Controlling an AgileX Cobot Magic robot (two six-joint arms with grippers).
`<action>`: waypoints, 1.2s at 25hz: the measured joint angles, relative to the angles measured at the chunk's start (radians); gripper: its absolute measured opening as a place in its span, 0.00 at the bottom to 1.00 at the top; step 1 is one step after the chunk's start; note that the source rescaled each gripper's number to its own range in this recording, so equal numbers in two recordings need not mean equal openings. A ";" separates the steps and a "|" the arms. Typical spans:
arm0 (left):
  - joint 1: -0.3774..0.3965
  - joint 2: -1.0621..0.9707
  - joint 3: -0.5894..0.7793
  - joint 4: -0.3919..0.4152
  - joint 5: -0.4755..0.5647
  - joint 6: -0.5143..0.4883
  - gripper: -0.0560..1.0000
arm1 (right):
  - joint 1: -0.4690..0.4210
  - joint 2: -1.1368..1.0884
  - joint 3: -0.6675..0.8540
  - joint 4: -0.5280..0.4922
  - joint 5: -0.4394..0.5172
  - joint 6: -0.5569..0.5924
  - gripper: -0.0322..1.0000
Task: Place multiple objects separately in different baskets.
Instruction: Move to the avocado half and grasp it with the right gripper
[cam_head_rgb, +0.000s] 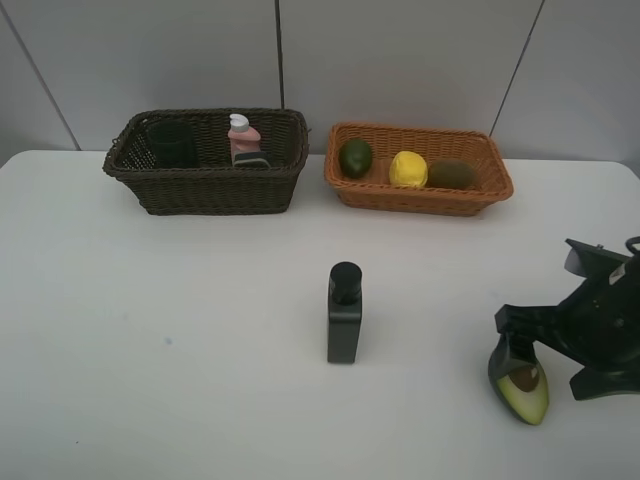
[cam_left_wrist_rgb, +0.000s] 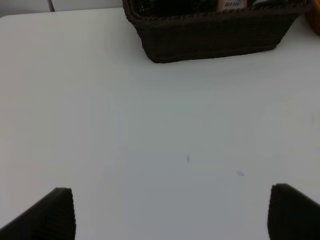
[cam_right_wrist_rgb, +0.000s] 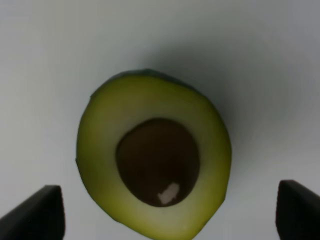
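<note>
**Left:** the left gripper (cam_left_wrist_rgb: 172, 212), jaws spread wide and empty, hangs over bare table (cam_head_rgb: 150, 300) on the near side of the dark basket (cam_head_rgb: 205, 190).

**Centre:** the black bottle (cam_head_rgb: 344, 315) stands upright, well apart from both baskets. It looks rigid and smooth and might topple if nudged. It is best pinched across its flat sides, below the cap.

**Near right:** the avocado half (cam_head_rgb: 520, 385) lies cut face up with its pit showing. The right gripper (cam_right_wrist_rgb: 165, 212) is directly above it, jaws released, one on either side of the fruit and clear of it. The half is judged light, and its rounded skin may rock or slip. Take it across its width, on the skin at the rim, with moderate pressure, since real flesh would bruise.

**Containers, far side:**
- The dark basket, on the left, holds a cup (cam_head_rgb: 172, 143), an upright pink bottle (cam_head_rgb: 243, 135) and a dark pad (cam_head_rgb: 252, 161) just beside that bottle.
- The tan basket (cam_head_rgb: 415, 197), on the right, holds a lime (cam_head_rgb: 355, 157), a lemon (cam_head_rgb: 408, 169) and a kiwi (cam_head_rgb: 452, 174) in a row.

By this sorting, the avocado probably belongs with the fruit and the black bottle in the dark basket.
</note>
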 joint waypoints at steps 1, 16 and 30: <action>0.000 0.000 0.000 0.000 0.000 0.000 0.99 | 0.000 0.001 0.000 0.000 -0.003 0.000 1.00; 0.000 0.000 0.000 0.000 0.000 0.000 0.99 | 0.000 0.035 0.000 0.021 -0.048 0.000 1.00; 0.000 0.000 0.000 0.000 0.000 0.000 0.99 | 0.000 0.208 -0.006 0.022 -0.129 0.002 0.94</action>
